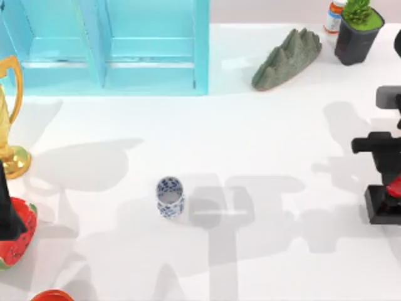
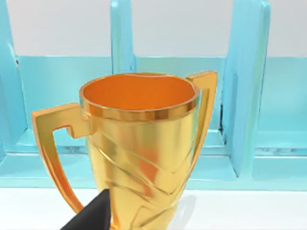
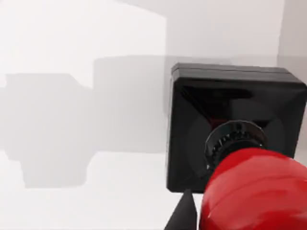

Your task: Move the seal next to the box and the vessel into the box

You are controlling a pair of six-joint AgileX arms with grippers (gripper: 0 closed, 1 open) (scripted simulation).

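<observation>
The seal (image 1: 383, 204), a black square block with a glossy red knob, stands on the white table at the far right edge. My right gripper (image 1: 390, 179) hangs directly over it; in the right wrist view the knob (image 3: 254, 191) and the block (image 3: 230, 120) are very close below. The vessel (image 1: 170, 197), a small white cup with a blue pattern, stands upright near the table's middle, apart from both arms. The turquoise box (image 1: 103, 47) lies open at the back left. My left gripper (image 1: 7, 213) is parked at the left edge.
A tall golden trophy (image 1: 9, 119) stands at the left edge, close before the left wrist camera (image 2: 144, 143). A grey-green rock (image 1: 287, 59), a potted plant (image 1: 357, 31) and a small bottle (image 1: 335, 15) sit at the back right. A watermelon-patterned object (image 1: 19, 241) lies front left.
</observation>
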